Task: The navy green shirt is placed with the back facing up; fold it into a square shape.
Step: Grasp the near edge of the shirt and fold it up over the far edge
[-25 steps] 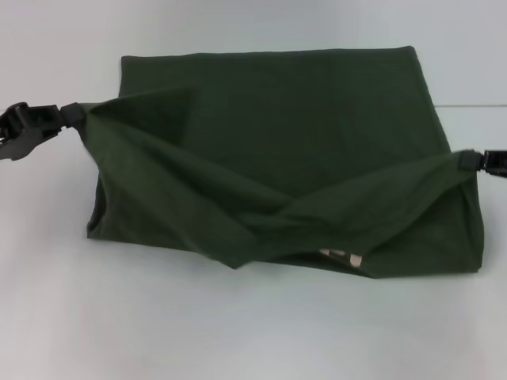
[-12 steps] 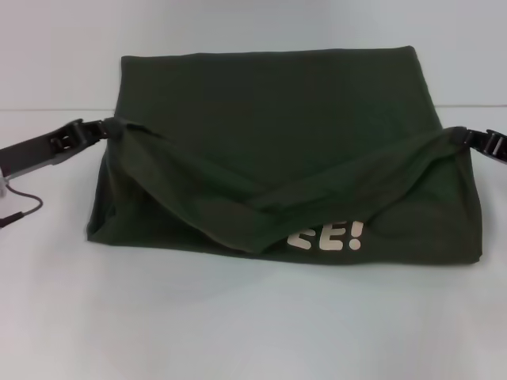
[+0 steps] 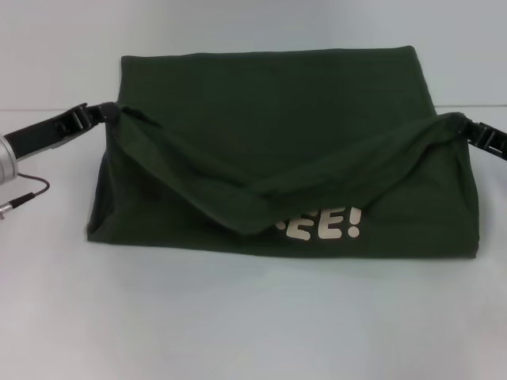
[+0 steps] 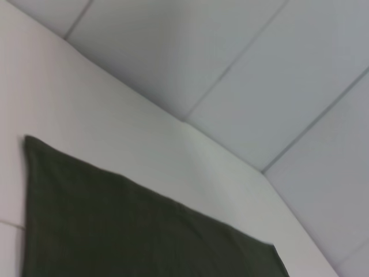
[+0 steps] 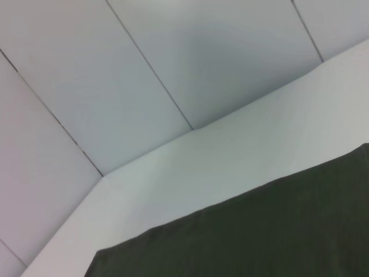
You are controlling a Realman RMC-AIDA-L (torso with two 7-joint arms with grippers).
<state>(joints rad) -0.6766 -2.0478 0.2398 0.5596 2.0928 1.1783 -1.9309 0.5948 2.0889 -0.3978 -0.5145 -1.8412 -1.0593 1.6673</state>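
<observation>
Two corners of navy green shirt (image 3: 269,111) lifting off white table (image 3: 238,317), cloth sagging between them, cream lettering (image 3: 321,224) showing beneath. I am judging fabric soft, light, limp; hems and corners giving best hold. Left gripper (image 3: 101,113) pinching left corner, right gripper (image 3: 467,127) pinching right corner, both clamped on cloth at shirt's side edges. I am watching for slippage.

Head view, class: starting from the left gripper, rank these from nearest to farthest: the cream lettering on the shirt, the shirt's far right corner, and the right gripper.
1. Cream lettering, low on the navy green shirt, right of centre; nearest the left gripper.
2. Far right corner, at the back.
3. Right gripper, at the shirt's right edge.
</observation>
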